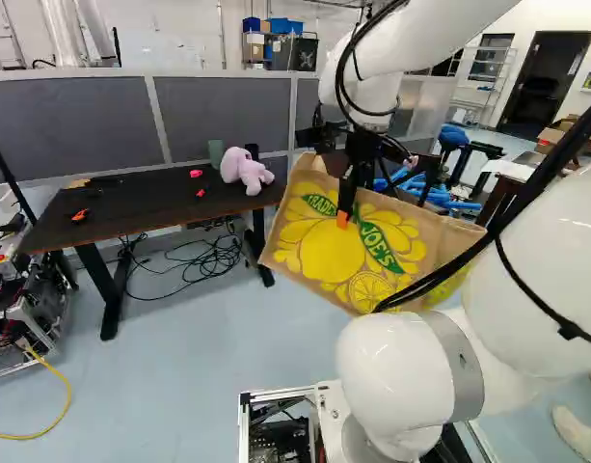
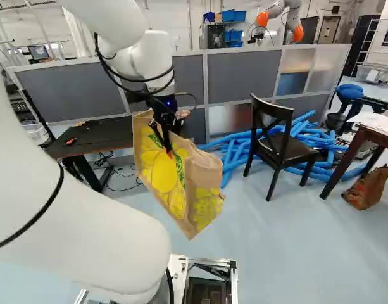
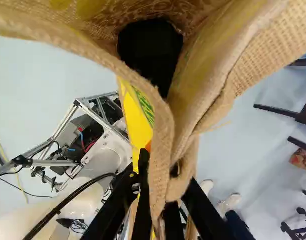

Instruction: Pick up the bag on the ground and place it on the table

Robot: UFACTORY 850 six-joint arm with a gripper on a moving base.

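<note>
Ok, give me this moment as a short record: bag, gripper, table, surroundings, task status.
bag: tilted, hanging clear of the floor
gripper: shut on the bag, fabric between its fingers
table: pink plush toy on the dark top
surroundings: black chair, blue tubes
status: lifted, not yet placed

We see a pink plush toy near a green cup in the left base view, with black cables tangled on the floor below. At that view's left, a yellow cable curves over the floor. In the right base view, we have a black chair standing before blue tubes, and a gray partition behind them, with blue bins beyond.
</note>
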